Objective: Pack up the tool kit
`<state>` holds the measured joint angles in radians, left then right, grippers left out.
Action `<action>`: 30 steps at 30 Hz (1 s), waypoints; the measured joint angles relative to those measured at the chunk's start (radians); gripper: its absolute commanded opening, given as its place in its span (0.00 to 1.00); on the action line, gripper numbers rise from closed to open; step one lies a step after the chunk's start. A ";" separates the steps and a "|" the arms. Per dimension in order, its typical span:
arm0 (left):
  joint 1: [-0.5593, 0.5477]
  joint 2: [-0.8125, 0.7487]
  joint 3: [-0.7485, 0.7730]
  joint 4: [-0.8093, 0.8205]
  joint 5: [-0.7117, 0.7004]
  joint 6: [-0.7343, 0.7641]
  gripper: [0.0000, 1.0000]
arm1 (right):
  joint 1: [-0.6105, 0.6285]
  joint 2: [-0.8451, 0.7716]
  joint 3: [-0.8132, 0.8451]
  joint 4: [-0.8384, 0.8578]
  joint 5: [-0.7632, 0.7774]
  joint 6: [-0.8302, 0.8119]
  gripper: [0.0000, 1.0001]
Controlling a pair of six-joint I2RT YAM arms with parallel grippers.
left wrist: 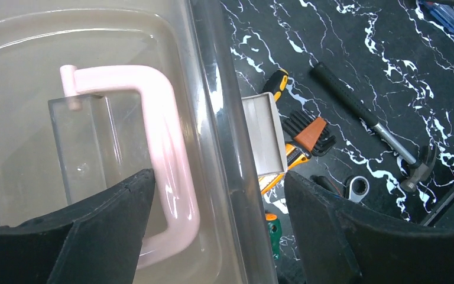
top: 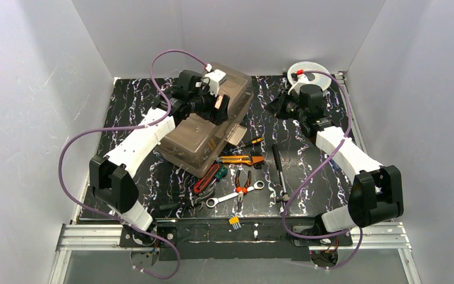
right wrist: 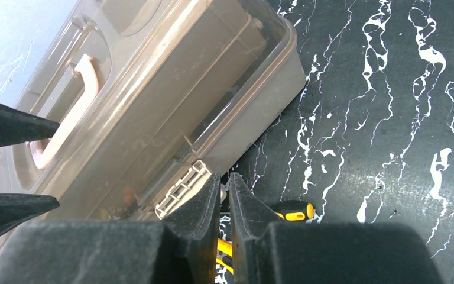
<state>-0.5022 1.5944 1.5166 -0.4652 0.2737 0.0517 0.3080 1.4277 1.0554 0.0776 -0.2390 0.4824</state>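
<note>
The tan toolbox lies at an angle at mid-left with its smoky lid down. My left gripper hovers open over the lid. In the left wrist view its jaws straddle the beige handle and the lid's right edge. My right gripper is shut and empty, to the right of the box. In its own view it points at the box's grey latch. Loose on the mat are a yellow knife, pliers, a wrench and a hammer.
A round silver wire spool stands at the back right behind the right wrist. A screwdriver, red-handled pliers, a hex key set and a small yellow block lie in front of the box. White walls enclose the mat.
</note>
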 measured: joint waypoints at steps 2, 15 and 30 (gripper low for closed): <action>-0.001 0.026 0.024 0.004 0.006 0.002 0.78 | 0.000 0.000 0.000 0.000 -0.003 0.000 0.18; 0.046 0.069 0.097 -0.064 0.117 -0.054 0.64 | 0.040 0.141 0.209 -0.074 -0.177 -0.006 0.14; 0.214 0.040 -0.060 0.244 0.515 -0.376 0.57 | 0.180 0.347 0.558 -0.258 -0.247 0.005 0.01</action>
<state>-0.2886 1.6348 1.4570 -0.2214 0.7883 -0.3244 0.4877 1.7744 1.6135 -0.1806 -0.4862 0.4870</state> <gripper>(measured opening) 0.577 0.023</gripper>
